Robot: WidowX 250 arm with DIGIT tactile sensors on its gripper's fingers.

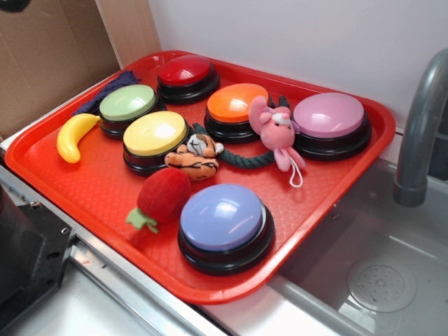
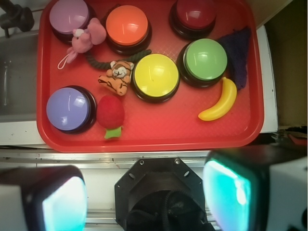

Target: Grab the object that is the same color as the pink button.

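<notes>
The pink plush bunny [image 1: 274, 133] [image 2: 83, 39] lies on the red tray [image 1: 84, 175] [image 2: 192, 134], leaning against the left side of the pink button [image 1: 330, 120] [image 2: 69, 16], its white string loop trailing toward the tray's sink-side edge. My gripper [image 2: 147, 197] is open, well back from the tray and high above the robot's black base, with nothing between its teal pads [image 2: 228, 192]. In the exterior view the gripper is out of frame.
On the tray are also red [image 1: 185, 73], orange [image 1: 236, 105], green [image 1: 127, 105], yellow [image 1: 155, 136] and lavender-blue [image 1: 224, 222] buttons, a tiger plush [image 1: 196, 157], a red strawberry plush [image 1: 162, 196], a yellow banana [image 1: 73, 136], dark rope [image 1: 241, 157] and purple cloth [image 1: 105, 94]. A sink and faucet [image 1: 420, 133] lie right.
</notes>
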